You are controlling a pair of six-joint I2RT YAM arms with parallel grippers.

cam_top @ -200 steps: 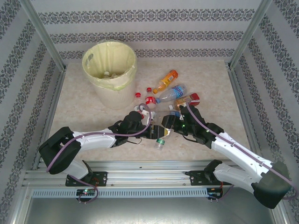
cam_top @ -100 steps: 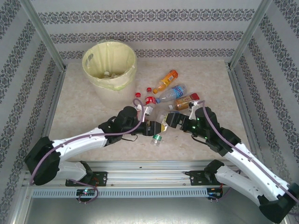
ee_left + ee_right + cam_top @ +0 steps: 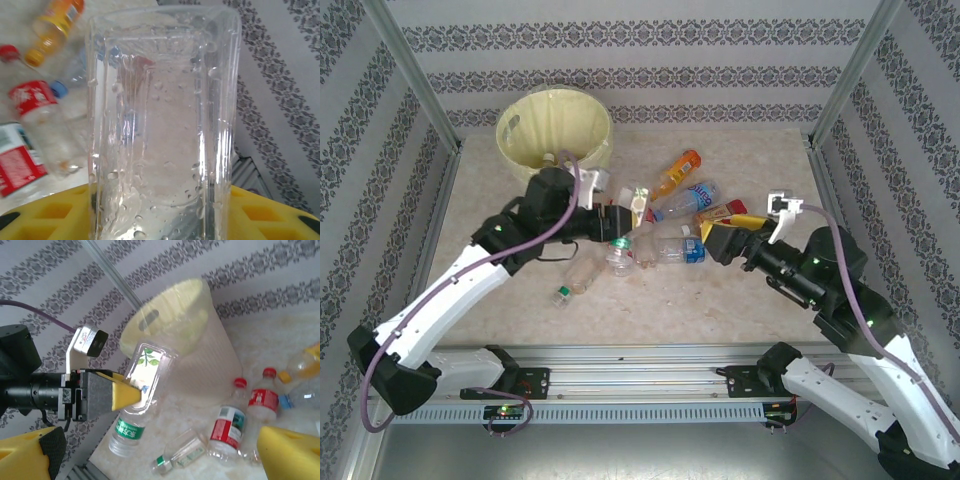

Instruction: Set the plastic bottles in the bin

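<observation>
In left gripper point(image 3: 139, 390), clear wet bottle point(image 3: 160, 125)

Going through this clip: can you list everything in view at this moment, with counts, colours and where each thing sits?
bin: one, pale yellow, far left of the table.
held bottle: one, clear, raised in front of the bin.
loose bottles: about eight, mostly clear, one orange, one brown, lying mid-table to the right of the bin.
table: one, beige marbled.
walls: grey-and-white patterned, around the table.
left gripper: one, yellow jaws shut on the held bottle.
right gripper: one, yellow jaws open, empty, at the right end of the loose bottles.
</observation>
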